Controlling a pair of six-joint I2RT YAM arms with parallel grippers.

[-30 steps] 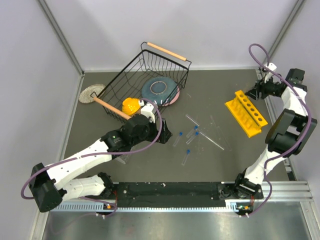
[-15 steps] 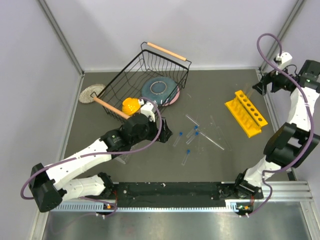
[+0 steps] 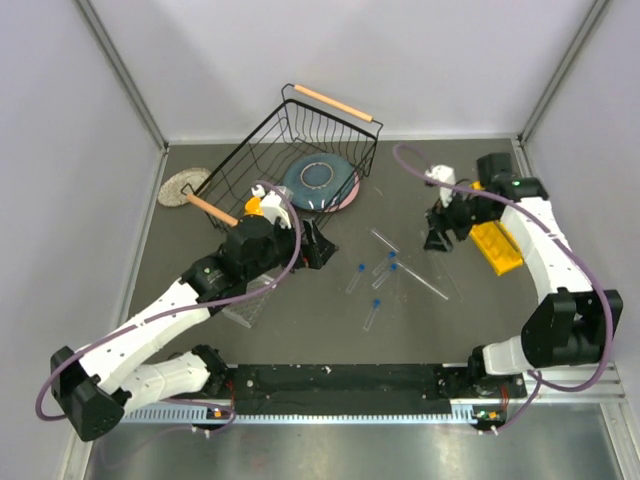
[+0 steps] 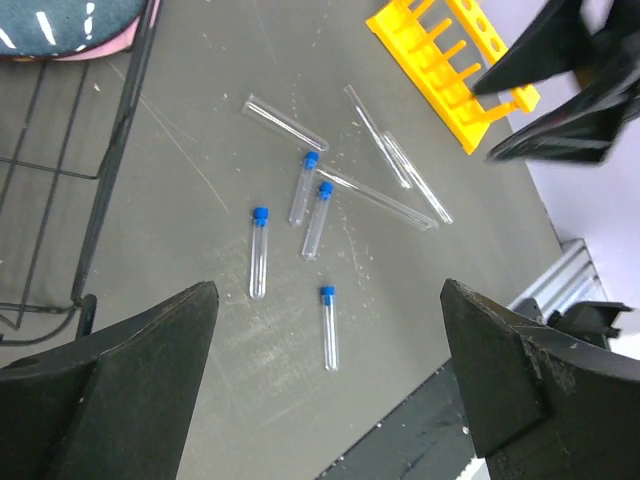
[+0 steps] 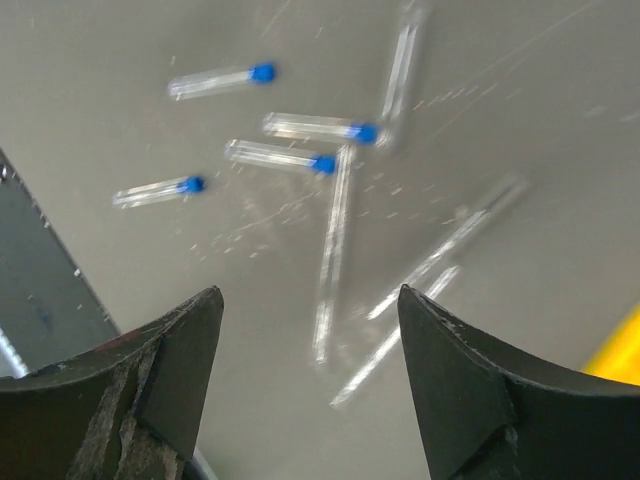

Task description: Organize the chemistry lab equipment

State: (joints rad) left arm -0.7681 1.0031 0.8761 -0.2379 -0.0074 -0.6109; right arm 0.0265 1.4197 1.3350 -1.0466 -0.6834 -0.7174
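Several small clear tubes with blue caps (image 3: pixel 372 312) (image 4: pixel 328 327) (image 5: pixel 222 80) lie loose mid-table. Among them lie long thin glass rods (image 3: pixel 425 280) (image 4: pixel 378 198) (image 5: pixel 332 250). The yellow holed rack (image 3: pixel 497 248) (image 4: pixel 450 70) lies right of them, partly hidden by my right arm. A clear plastic rack (image 3: pixel 250 300) shows under my left arm. My left gripper (image 3: pixel 318 248) (image 4: pixel 328 288) is open and empty, above the table left of the tubes. My right gripper (image 3: pixel 437 240) (image 5: pixel 310 292) is open and empty above the rods.
A black wire basket (image 3: pixel 300 130) with wooden handles stands at the back left, holding a blue plate (image 3: pixel 320 180) and an orange bowl (image 3: pixel 255 205). A round woven disc (image 3: pixel 183 187) lies left of it. Walls close in the left, back and right sides.
My right arm has swung from the back right corner leftward and down to above the rods, in front of the yellow rack. My left arm has shifted slightly back and left.
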